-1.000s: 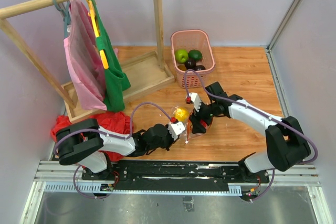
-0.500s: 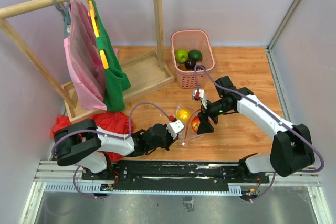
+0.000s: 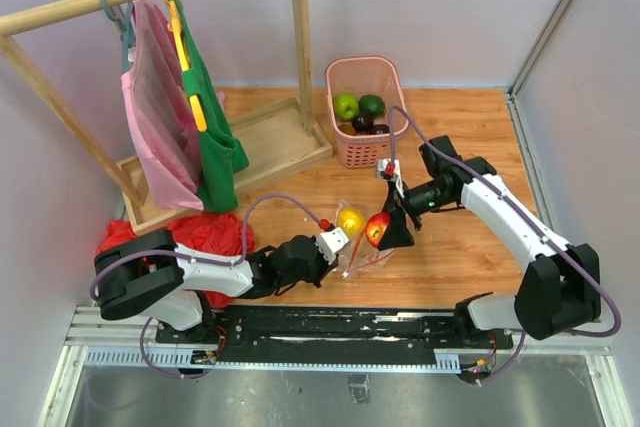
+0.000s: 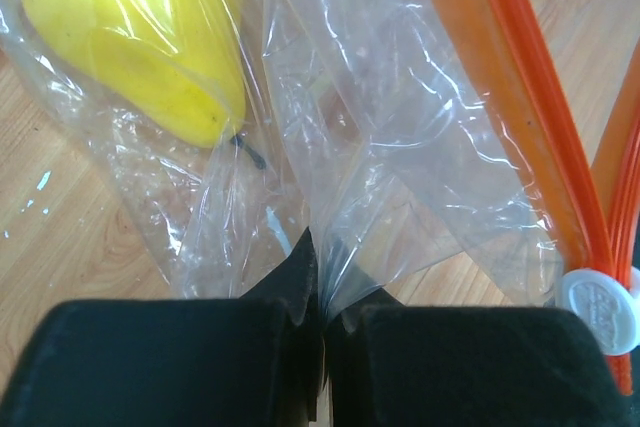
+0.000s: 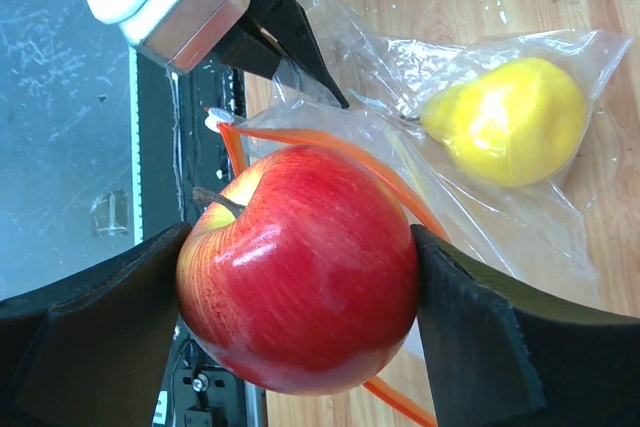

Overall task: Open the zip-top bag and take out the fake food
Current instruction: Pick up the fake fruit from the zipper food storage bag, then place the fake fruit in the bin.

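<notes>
The clear zip-top bag [image 3: 357, 252] lies on the wooden table in front of the arms, its orange zip strip [image 4: 520, 97] parted. My left gripper [image 3: 335, 244] is shut on a fold of the bag's plastic [image 4: 400, 147], seen pinched between the black jaws [image 4: 322, 292]. A yellow pear [image 3: 349, 219] of fake food stays inside the bag [image 5: 420, 77]. My right gripper [image 3: 387, 230] holds a red apple [image 5: 300, 267] just above the bag's mouth, the jaws closed on both its sides. In the right wrist view the pear [image 5: 505, 122] lies beyond the apple.
A pink basket [image 3: 366, 153] at the back holds a green apple [image 3: 345, 105], an avocado [image 3: 372, 104] and dark pieces. A red cloth heap [image 3: 205, 232] lies by the left arm. A wooden clothes rack [image 3: 300, 37] with hanging garments stands at the back left.
My right gripper has drawn the red apple out of the bag and carried it up and to the right. The left gripper has kept its pinch on the bag.
</notes>
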### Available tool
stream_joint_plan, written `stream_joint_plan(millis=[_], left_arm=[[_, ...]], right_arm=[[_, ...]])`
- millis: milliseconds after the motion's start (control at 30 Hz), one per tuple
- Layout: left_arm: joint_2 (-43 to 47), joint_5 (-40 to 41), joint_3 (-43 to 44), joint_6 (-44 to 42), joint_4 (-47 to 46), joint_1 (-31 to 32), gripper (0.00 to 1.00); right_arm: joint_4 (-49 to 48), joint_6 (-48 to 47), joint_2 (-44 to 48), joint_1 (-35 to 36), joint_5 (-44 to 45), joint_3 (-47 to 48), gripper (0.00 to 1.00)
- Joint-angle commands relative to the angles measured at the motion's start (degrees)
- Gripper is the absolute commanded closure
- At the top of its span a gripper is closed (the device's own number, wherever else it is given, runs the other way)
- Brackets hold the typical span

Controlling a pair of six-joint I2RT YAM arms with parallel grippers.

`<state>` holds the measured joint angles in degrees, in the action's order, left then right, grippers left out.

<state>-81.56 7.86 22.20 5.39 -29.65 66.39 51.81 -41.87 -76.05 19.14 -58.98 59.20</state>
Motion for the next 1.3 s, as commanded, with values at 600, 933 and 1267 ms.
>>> stream_joint_plan(millis=[600,933,1267], left_arm=[[13.97,8.26,4.87,14.34,13.47,0.21,0.15],[22.14,7.93,5.9,29.27,25.33,-2.52,0.01],[21.7,1.45,8.5,34.71,27.86,-9.93,0.01]], right_arm=[[-22.16,26.31,-8.75,-8.39,-0.25,23.68,0.58],[-36.63,41.86,-24.46,-8.1,17.12,40.1,0.58],[-34.94,38.47,-31.38,-6.72,27.24,44.95,0.46]])
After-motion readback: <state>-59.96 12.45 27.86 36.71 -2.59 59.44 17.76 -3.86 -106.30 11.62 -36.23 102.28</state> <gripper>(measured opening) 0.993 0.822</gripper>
